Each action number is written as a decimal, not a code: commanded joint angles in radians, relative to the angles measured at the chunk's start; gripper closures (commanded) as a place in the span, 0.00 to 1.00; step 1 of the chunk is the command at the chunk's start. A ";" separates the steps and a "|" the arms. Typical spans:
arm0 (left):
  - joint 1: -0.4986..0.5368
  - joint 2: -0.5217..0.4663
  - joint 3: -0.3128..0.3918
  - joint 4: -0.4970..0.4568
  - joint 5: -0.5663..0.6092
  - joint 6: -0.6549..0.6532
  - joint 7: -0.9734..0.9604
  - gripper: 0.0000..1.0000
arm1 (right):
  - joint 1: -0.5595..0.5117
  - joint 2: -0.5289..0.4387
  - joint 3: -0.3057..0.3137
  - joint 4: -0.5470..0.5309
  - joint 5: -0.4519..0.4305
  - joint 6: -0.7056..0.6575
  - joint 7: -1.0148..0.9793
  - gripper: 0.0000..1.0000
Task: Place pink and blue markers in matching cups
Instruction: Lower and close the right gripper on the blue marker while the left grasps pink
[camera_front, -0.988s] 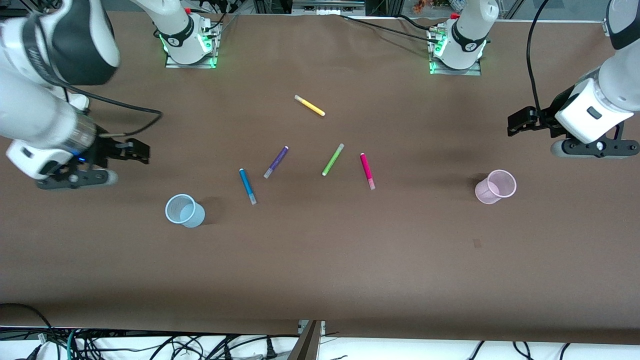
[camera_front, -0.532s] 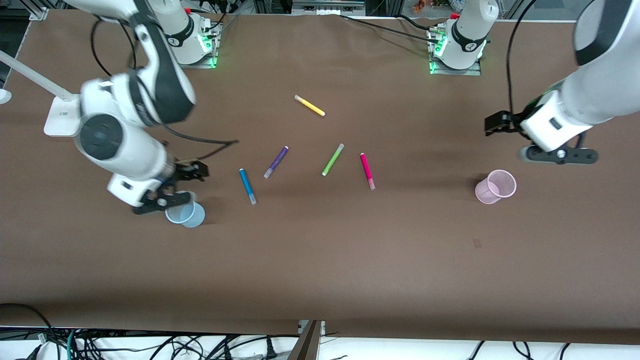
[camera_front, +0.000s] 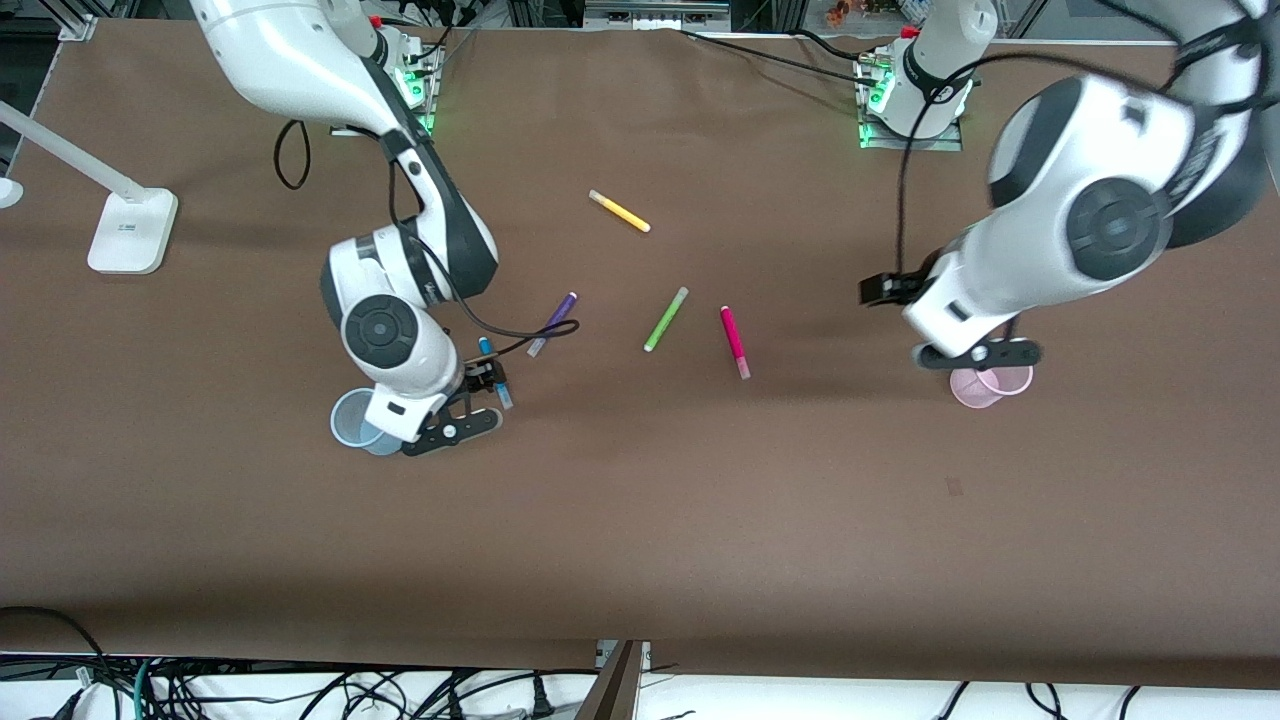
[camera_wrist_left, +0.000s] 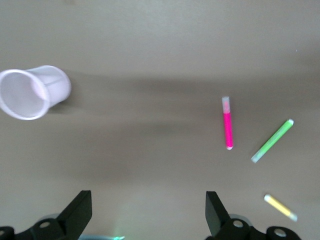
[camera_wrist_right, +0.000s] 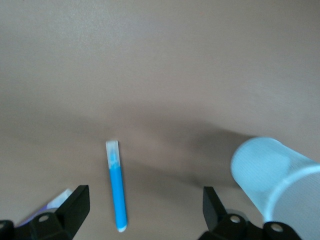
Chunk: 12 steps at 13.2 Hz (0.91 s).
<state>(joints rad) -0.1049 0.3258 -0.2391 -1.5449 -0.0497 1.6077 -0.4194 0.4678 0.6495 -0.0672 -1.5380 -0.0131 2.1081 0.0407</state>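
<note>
Both arms have swung in from the table ends since a second ago. The right gripper now hangs over the blue marker, its fingers spread wide with nothing between them, and the arm's wrist covers part of that marker and part of the blue cup standing beside it. The left gripper has come in above the table just beside the pink cup, jaws wide apart and empty; it hides the upper part of the cup's rim in the front view. The pink marker lies flat where it was, between the green pen and the pink cup. The purple pen is partly crossed by the right arm's cable.
</note>
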 joint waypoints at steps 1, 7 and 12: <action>-0.062 0.013 -0.006 -0.121 -0.029 0.165 -0.116 0.00 | 0.023 0.008 -0.005 -0.071 0.004 0.111 0.005 0.00; -0.196 0.171 -0.005 -0.139 -0.027 0.337 -0.254 0.00 | 0.041 0.039 -0.003 -0.122 0.002 0.219 0.004 0.00; -0.208 0.177 -0.003 -0.184 -0.013 0.385 -0.240 0.00 | 0.051 0.048 -0.003 -0.123 0.002 0.225 0.001 0.00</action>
<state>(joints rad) -0.3196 0.5341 -0.2527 -1.7126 -0.0525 2.0036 -0.6688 0.5080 0.7040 -0.0670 -1.6402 -0.0131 2.3125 0.0406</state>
